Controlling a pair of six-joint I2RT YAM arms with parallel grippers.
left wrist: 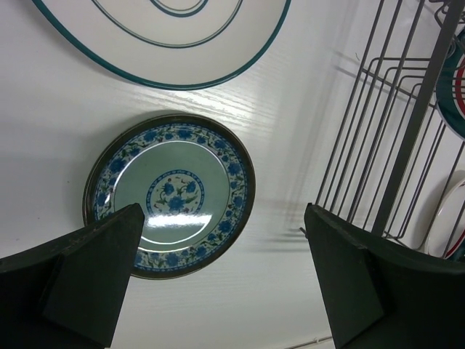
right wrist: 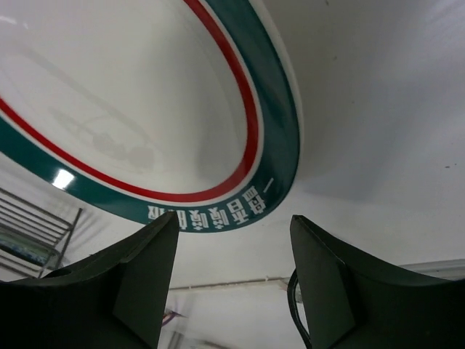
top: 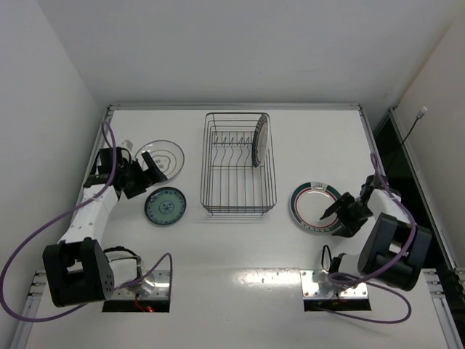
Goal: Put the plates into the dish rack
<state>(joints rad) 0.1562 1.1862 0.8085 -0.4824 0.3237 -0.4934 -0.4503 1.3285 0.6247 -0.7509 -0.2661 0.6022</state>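
Observation:
The dark wire dish rack [top: 239, 163] stands mid-table with one green-and-red rimmed plate [top: 260, 140] upright in its right side. A second green-and-red rimmed plate [top: 314, 206] lies flat to the right, also in the right wrist view [right wrist: 145, 109]. My right gripper [top: 338, 215] is open and empty just beside its near right rim. The white plate with dark rings [top: 161, 156] and the teal patterned plate [top: 165, 206] lie flat on the left. My left gripper [top: 149, 172] is open and empty, above the gap between them; its view shows the teal plate [left wrist: 171, 193] and ringed plate [left wrist: 167, 36].
The table [top: 240, 254] is white with raised edges; white walls stand close on the left and right. Purple cables loop from both arm bases at the near edge. The rack's wires [left wrist: 385, 145] show to the right of the left fingers.

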